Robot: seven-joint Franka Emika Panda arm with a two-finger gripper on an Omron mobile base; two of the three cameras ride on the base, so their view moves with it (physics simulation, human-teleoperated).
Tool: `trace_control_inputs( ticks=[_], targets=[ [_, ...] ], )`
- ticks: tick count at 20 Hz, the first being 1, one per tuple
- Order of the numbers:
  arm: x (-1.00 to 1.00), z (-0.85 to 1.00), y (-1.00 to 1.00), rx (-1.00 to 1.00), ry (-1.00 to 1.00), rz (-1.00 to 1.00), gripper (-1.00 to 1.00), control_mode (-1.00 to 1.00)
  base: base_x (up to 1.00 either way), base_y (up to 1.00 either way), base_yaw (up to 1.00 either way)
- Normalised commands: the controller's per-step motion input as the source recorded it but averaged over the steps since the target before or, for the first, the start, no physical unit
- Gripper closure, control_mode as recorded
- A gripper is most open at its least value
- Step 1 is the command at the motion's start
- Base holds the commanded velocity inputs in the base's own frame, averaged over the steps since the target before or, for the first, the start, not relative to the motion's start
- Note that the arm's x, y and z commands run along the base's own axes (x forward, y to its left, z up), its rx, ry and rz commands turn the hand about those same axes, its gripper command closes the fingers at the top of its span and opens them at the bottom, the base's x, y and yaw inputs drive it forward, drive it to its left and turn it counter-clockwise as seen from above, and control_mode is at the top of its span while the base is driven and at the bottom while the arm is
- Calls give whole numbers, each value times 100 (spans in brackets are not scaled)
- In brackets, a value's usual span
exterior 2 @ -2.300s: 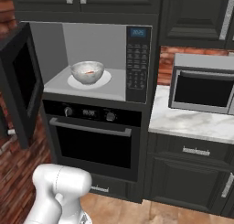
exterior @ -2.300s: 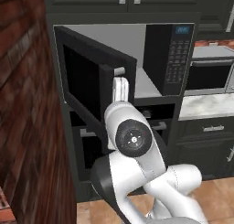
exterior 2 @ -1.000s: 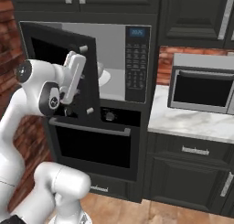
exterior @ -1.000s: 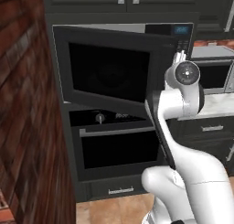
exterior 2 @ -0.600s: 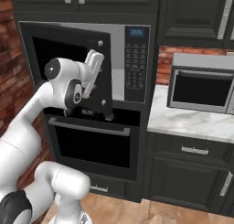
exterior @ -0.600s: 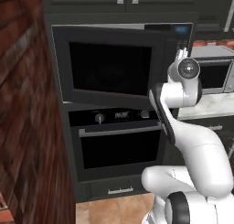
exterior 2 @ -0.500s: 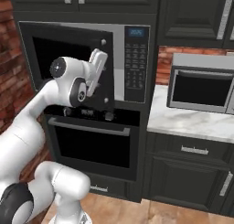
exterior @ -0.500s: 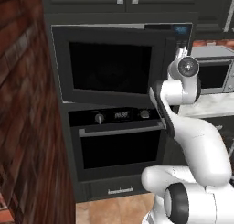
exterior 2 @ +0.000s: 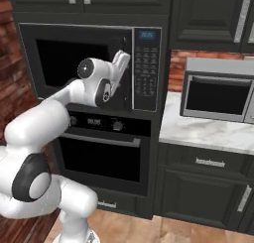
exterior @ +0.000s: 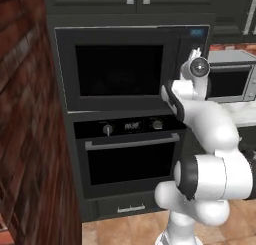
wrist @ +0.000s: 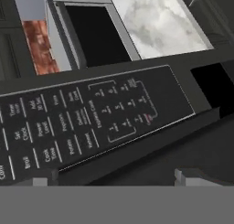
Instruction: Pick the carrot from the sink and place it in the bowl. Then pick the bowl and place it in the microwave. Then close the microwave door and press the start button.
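Observation:
The black built-in microwave (exterior: pixel 120 69) (exterior 2: pixel 74 58) sits in the dark cabinet wall with its door (exterior: pixel 117 66) almost shut; nothing shows through the dark window. My gripper (exterior 2: pixel 121 58) (exterior: pixel 192 54) hovers at the door's right edge, just left of the keypad (exterior 2: pixel 145 68) and below the blue display (exterior 2: pixel 146 34). In the hand view the keypad (wrist: pixel 91 122) lies close ahead, and my gripper (wrist: pixel 114 177) is open, its fingertips (wrist: pixel 45 175) far apart with nothing between them. The bowl and carrot are hidden; the sink is out of view.
A black oven (exterior: pixel 130 154) (exterior 2: pixel 104 152) with knobs and a silver handle sits under the microwave. A smaller countertop microwave (exterior 2: pixel 218 93) (exterior: pixel 227 81) stands on the marble counter (exterior 2: pixel 208 130) to the right. A brick wall (exterior: pixel 25 139) closes the left side.
The microwave door has swung almost shut. My arm has moved right along the door toward the keypad, and the gripper's fingers have spread wider.

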Motion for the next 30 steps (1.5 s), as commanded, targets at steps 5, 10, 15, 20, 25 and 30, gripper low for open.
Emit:
trace_control_inputs(
  ticks=[5, 10, 15, 20, 25, 30],
  targets=[
    [100, -3, 75, -2, 0, 0, -100, -100, 0, 0, 0],
    [100, -9, 81, 0, 0, 0, -100, -100, 0, 0, 0],
    [75, -10, 61, 0, -3, 0, -100, -100, 0, 0, 0],
    [-81, 0, -37, 0, -8, -1, -100, -100, 0, 0, 0],
    [-51, -24, -100, 0, 0, 18, -100, -100, 0, 0, 0],
    [-27, -38, -86, 0, -4, 41, -100, -100, 0, 0, 0]
  ],
)
